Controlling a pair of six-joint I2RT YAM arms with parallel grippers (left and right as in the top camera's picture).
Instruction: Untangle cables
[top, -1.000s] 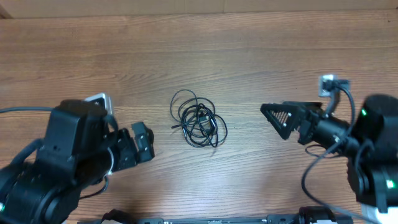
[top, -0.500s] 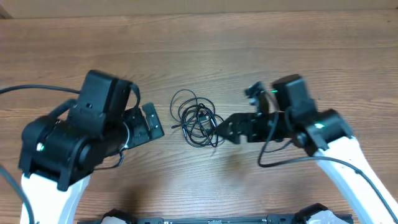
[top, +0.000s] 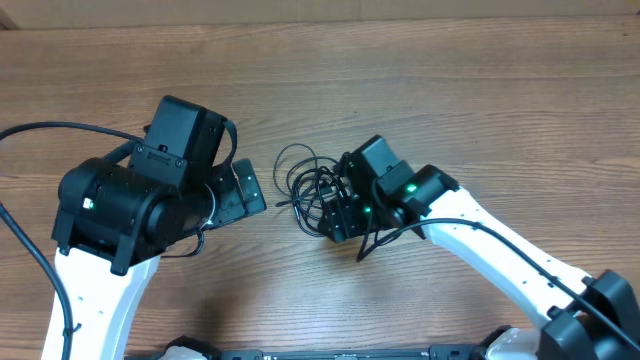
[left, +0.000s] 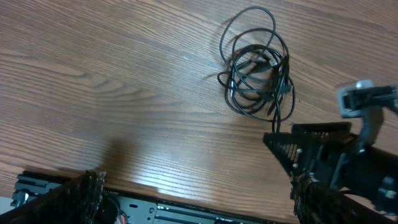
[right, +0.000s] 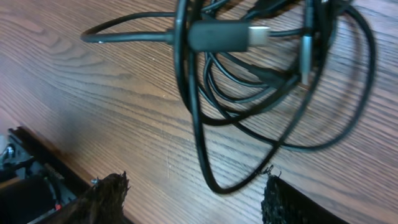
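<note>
The cables (top: 308, 186) lie as a small tangled coil of thin black cords on the wooden table near its middle. They show in the left wrist view (left: 255, 74) at the upper right. In the right wrist view (right: 261, 74) they fill the top, with a plug end (right: 227, 36). My right gripper (top: 335, 215) is open and low over the coil's right side; a loop lies between its fingertips (right: 193, 196). My left gripper (top: 245, 190) is open, just left of the coil and apart from it; its fingertips (left: 193, 196) frame bare wood.
The wooden table (top: 400, 80) extends all around the coil. A metal frame (left: 155, 208) runs along the table's near edge. The right arm's white link (top: 500, 260) reaches in from the lower right.
My right gripper has swung left and down onto the coil's right side. My left gripper has shifted slightly toward the coil. The cables have not visibly moved.
</note>
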